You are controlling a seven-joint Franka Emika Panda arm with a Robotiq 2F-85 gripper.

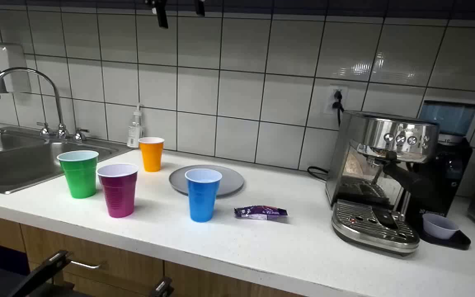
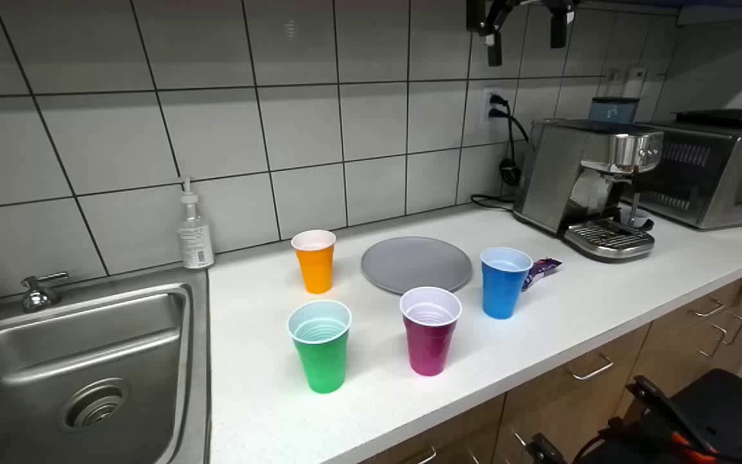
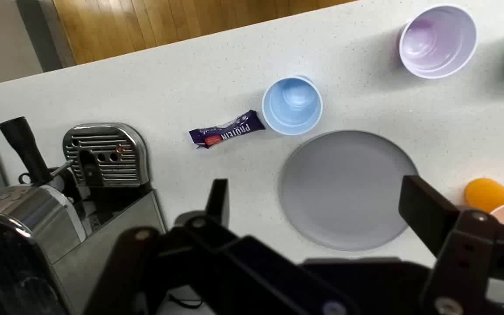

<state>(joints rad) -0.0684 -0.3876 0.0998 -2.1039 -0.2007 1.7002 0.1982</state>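
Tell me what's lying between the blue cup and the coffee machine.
A purple packet marked PROTEIN lies between the blue cup and the coffee machine, nearer the cup. The wrist view and both exterior views show it.

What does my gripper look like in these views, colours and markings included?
The Robotiq gripper is black, with angular jointed linkages and two blocky fingertips. Round greyish bolt heads dot its joints in the wrist view. In an exterior view, a small pale patch shows just above one fingertip. I can make out no lettering or cables on it, nor the arm itself.
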